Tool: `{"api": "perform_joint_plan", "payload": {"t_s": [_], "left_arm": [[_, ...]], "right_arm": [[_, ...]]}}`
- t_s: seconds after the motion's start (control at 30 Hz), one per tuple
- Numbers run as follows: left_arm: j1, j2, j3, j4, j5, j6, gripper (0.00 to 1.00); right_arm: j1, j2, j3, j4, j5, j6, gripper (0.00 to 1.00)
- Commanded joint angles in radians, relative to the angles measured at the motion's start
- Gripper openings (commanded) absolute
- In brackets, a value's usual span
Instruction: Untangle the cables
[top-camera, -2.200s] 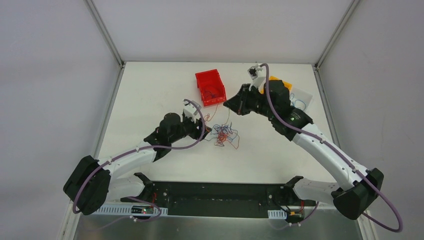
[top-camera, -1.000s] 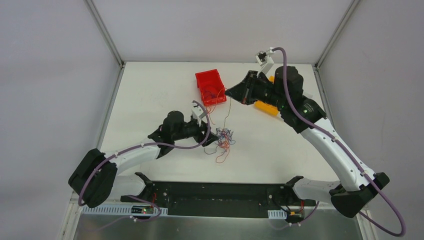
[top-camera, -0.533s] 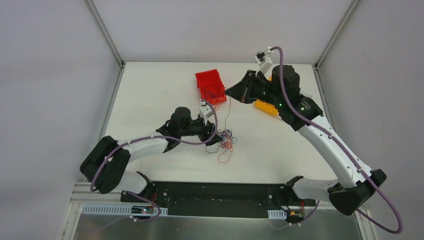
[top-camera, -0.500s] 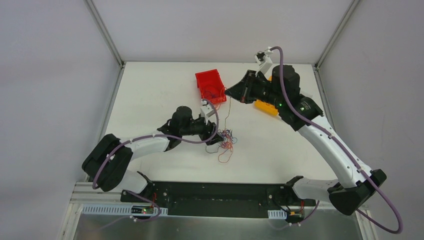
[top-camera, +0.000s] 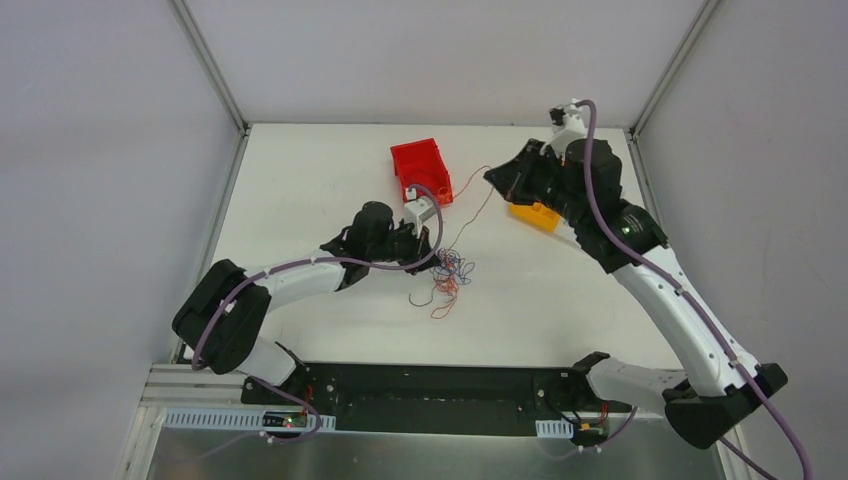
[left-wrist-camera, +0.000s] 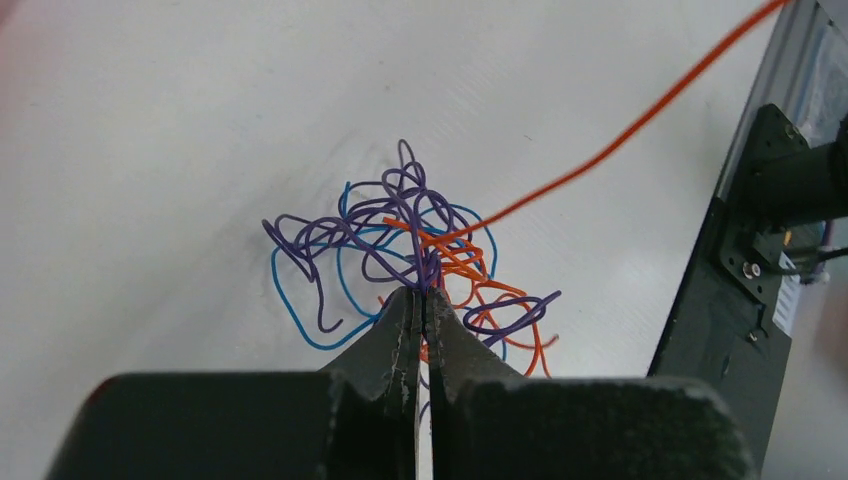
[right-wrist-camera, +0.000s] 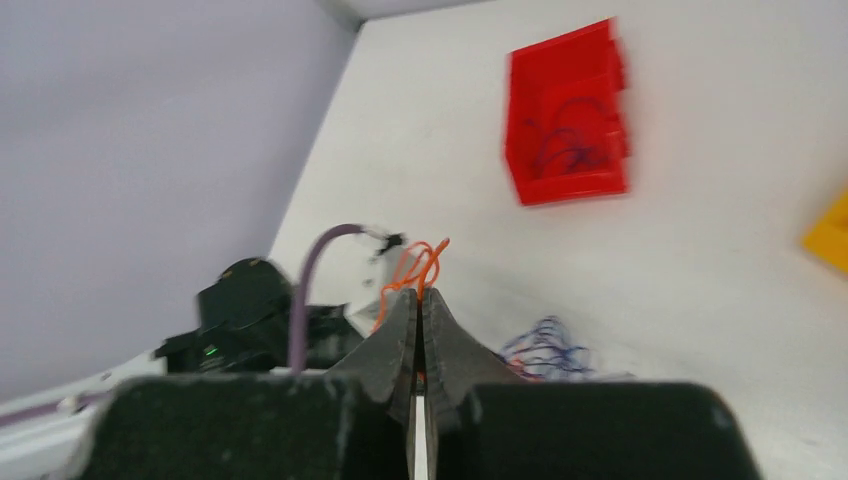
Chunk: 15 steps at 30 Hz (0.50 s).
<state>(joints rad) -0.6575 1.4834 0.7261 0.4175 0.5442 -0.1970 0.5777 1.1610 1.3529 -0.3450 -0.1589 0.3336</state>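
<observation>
Lower loops of cables (left-wrist-camera: 420, 237) hidden behind closed left end effector (left-wrist-camera: 422, 298)

White-black arms (top-camera: 290, 283), lilac cables (top-camera: 370, 266).

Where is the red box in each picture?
Top view: the red bin is at the far middle of the table.
Left wrist view: not in it.
Right wrist view: upper right, on the white table.
Shared landmark: the tangle of cables, which shows in all three views.
</observation>
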Motion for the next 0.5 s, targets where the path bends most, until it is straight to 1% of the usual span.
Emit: {"api": "perform_joint_plan", "payload": {"t_s": [0.0,0.07,0.1,0.13,0.17,0.23,0.3,0.43,0.47], "left_arm": [[0.051,-0.070,-0.006,-0.066,-0.133,-0.042,0.00],[0.096,-0.089,-0.025,-0.088,-0.183,-0.076,0.00],[0.120,-0.102,-0.036,-0.093,-0.212,-0.097,0.00],[0.147,-0.117,-0.052,-0.096,-0.242,-0.115,0.00],[0.173,-0.134,-0.068,-0.097,-0.268,-0.133,0.00],[0.210,-0.185,-0.109,-0.093,-0.334,-0.168,0.00],[0.224,-0.233,-0.146,-0.095,-0.422,-0.188,0.00],[0.226,-0.306,-0.200,-0.086,-0.565,-0.209,0.00],[0.226,-0.316,-0.205,-0.083,-0.568,-0.206,0.00]], "right_arm": [[-0.017,-0.145,-0.027,-0.062,0.498,-0.121,0.00],[-0.025,-0.204,-0.075,-0.071,0.745,-0.138,0.00],[-0.033,-0.226,-0.105,-0.073,0.845,-0.135,0.00],[-0.044,-0.247,-0.133,-0.073,0.929,-0.128,0.00],[-0.059,-0.267,-0.164,-0.073,0.980,-0.117,0.00],[-0.096,-0.286,-0.212,-0.082,1.020,-0.094,0.00],[-0.132,-0.276,-0.225,-0.134,1.028,-0.051,0.00],[-0.173,-0.228,-0.200,-0.223,0.991,0.011,0.00],[-0.177,-0.223,-0.202,-0.224,0.964,0.010,0.00]]}}
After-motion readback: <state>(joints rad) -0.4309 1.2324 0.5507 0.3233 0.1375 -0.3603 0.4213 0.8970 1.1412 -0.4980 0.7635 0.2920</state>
